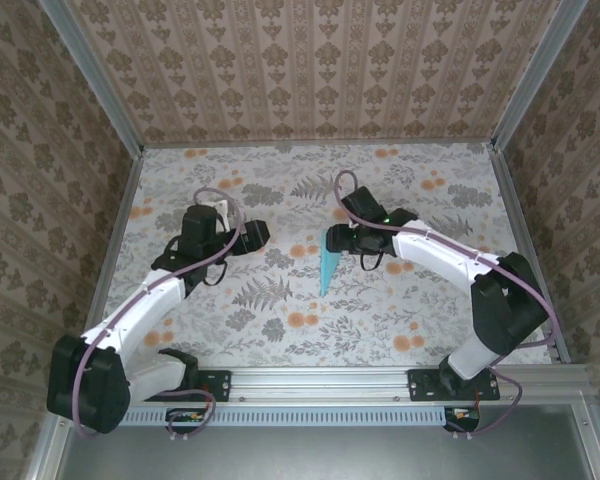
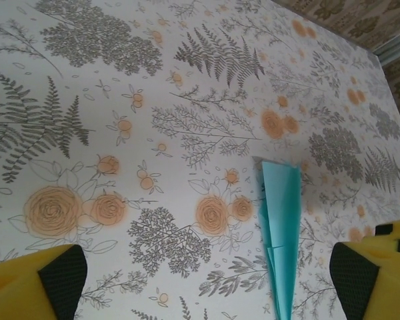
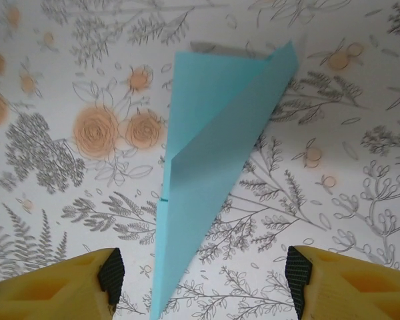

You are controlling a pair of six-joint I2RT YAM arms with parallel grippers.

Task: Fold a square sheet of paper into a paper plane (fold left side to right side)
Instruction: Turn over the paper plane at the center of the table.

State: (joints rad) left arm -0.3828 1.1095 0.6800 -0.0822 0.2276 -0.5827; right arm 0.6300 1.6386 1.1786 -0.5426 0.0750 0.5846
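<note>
A light-blue paper plane (image 1: 327,268) lies flat on the flowered table (image 1: 380,330), its point aimed at the arms' bases and its long crease showing. The right pincer (image 1: 346,240) hangs just above the plane's wide tail, jaws apart and holding nothing. The left pincer (image 1: 252,236) sits off to the plane's left, clear of it, jaws spread wide and empty. With neither pincer touching the paper, the dart looks free to lie as folded, and the folding appears finished or nearly so. Around the plane the table carries grey ferns and orange roses. Brown patterned walls (image 1: 310,60) close in three sides beyond it, and a metal rail (image 1: 320,380) runs behind its point.
</note>
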